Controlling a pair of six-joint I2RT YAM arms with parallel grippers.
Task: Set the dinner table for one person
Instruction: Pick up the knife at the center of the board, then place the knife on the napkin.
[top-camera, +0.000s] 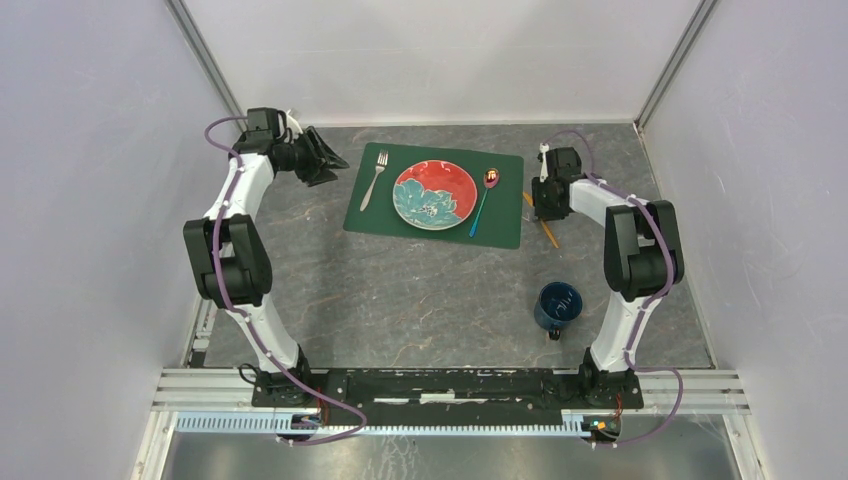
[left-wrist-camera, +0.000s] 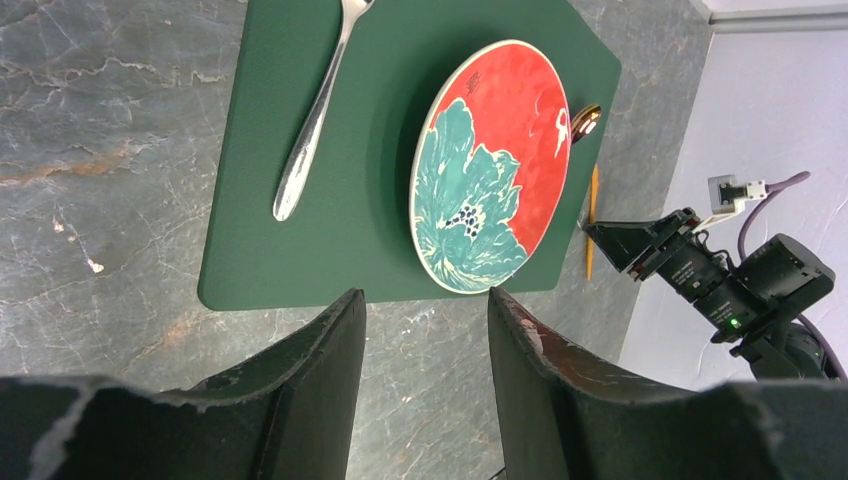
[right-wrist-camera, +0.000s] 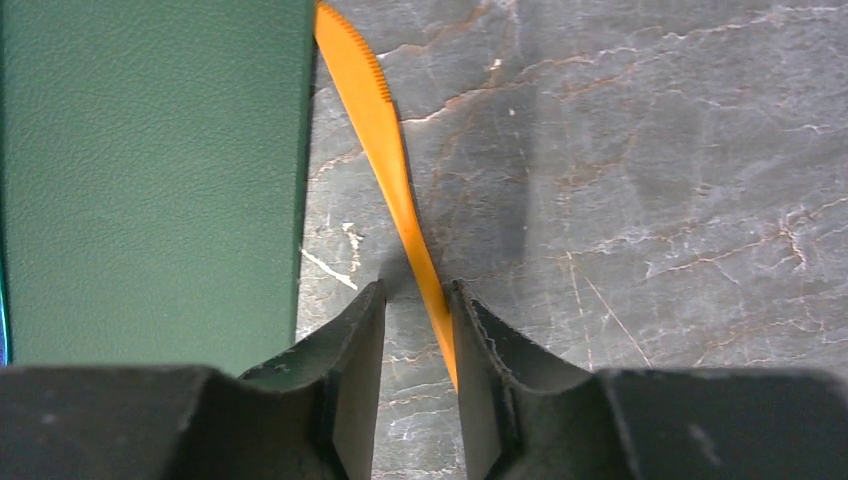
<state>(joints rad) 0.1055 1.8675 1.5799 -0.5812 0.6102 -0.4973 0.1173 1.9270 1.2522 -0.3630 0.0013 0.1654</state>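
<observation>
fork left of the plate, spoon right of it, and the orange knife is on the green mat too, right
No. The orange knife lies off the green mat, on the dinner table beside it, as the right wrist view shows. The fork and spoon are as you say.

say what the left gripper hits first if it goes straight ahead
Likely the near edge of the green placemat, then the plate; the left gripper sits well above the table.
</observation>
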